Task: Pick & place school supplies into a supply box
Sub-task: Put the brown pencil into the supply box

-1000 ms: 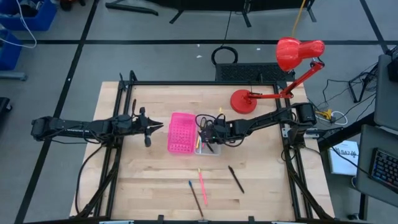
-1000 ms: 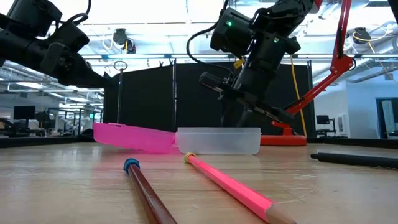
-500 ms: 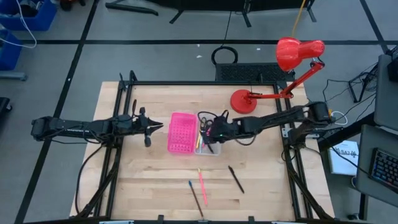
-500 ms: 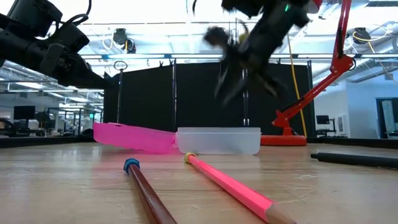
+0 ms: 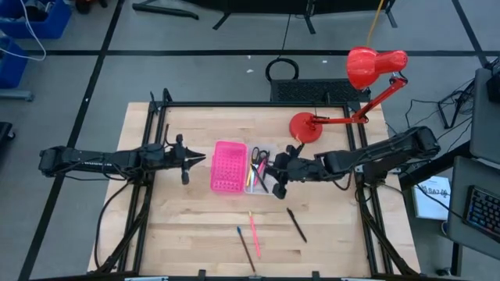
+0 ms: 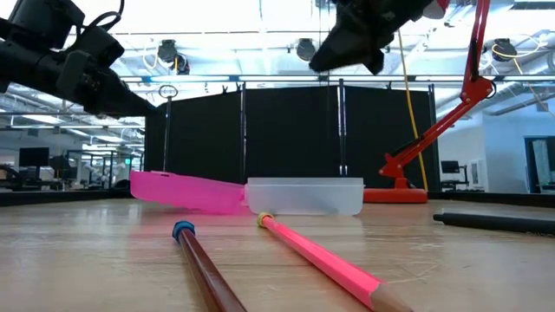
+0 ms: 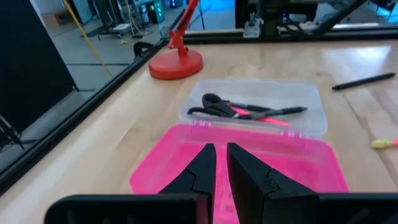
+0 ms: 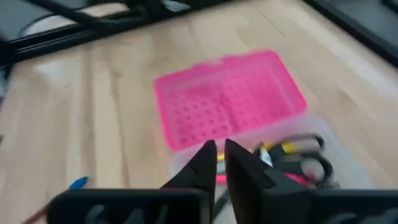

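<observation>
Since a second ago the right end effector (image 5: 280, 187) has lifted off the clear supply box (image 5: 262, 186), nearly closed and empty, scissors (image 7: 214, 106) inside; next, draw back to the right, clear of the box, staying raised.

Supply box (image 5: 260, 178): clear translucent rectangular tray, centre of the high view, joined along its left edge to a pink perforated half (image 5: 228, 165) that lies open and flat. In the low view the tray (image 6: 304, 196) sits mid-frame, the pink half tilted slightly to its left.

Contents of tray: black-handled scissors (image 7: 217, 106) lying flat, a pink pen (image 7: 264, 116) and a black pen (image 7: 283, 111) beside them; a yellow item (image 8: 278, 148) also shows in the right wrist view.

Outside the tray, lower centre of the high view: pink pencil (image 5: 254, 229), blue-tipped dark pencil (image 5: 244, 247), black pen (image 5: 296, 224) to their right, all flat on the table and apart from each other.
</observation>
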You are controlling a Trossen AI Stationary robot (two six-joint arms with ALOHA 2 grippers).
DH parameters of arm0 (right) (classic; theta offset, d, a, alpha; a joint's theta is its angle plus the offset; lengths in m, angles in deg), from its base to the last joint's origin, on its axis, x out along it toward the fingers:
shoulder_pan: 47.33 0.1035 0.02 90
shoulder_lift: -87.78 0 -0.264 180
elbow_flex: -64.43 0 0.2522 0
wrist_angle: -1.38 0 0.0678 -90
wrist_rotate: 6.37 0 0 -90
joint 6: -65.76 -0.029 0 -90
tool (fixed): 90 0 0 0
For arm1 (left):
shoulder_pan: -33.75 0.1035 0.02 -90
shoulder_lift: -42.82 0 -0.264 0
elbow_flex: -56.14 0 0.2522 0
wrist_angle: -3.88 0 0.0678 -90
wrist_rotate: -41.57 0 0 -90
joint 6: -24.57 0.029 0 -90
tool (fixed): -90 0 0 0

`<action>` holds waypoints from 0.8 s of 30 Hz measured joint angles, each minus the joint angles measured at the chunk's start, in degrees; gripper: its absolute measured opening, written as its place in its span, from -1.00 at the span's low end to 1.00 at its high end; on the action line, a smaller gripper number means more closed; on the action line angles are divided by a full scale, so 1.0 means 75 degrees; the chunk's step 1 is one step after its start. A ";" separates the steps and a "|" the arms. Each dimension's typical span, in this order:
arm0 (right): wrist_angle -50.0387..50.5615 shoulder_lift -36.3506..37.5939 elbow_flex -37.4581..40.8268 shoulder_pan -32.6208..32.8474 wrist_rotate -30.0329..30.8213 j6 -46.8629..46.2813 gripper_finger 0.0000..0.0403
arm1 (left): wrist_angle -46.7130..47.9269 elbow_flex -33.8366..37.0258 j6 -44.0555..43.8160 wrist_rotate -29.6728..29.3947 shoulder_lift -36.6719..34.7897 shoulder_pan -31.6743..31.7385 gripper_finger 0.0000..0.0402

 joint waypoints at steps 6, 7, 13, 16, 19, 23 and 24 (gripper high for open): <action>-0.2300 0.0275 0.1101 0.0099 -0.0174 0.1954 -0.98 | -0.0510 0.0000 0.0044 0.0000 0.0001 0.0000 -0.76; -0.2837 0.0289 0.1380 0.0099 -0.0177 0.2215 -0.98 | -0.0534 0.0000 0.0026 0.0004 0.0003 -0.0004 -0.76; -0.4716 0.0374 0.2870 -0.0160 -0.0413 0.3393 -1.00 | -0.0344 0.0000 -0.0070 0.0207 0.0008 -0.0006 -0.76; -0.4873 0.0666 0.3425 -0.0341 -0.0840 0.3605 -1.00 | -0.0193 0.0000 -0.0077 0.0139 0.0010 -0.0003 -0.76; -0.5095 0.1169 0.4107 -0.0488 -0.0987 0.3505 -1.00 | -0.0105 0.0000 -0.0093 0.0115 0.0011 -0.0003 -0.76; -0.5558 0.2111 0.4907 -0.0577 -0.0992 0.3343 -1.00 | -0.0268 0.0000 -0.0118 0.0112 0.0008 0.0000 -0.76; -0.5723 0.2343 0.5105 -0.0577 -0.0992 0.3374 -1.00 | -0.0256 0.0000 -0.0215 0.0113 0.0010 0.0000 -0.76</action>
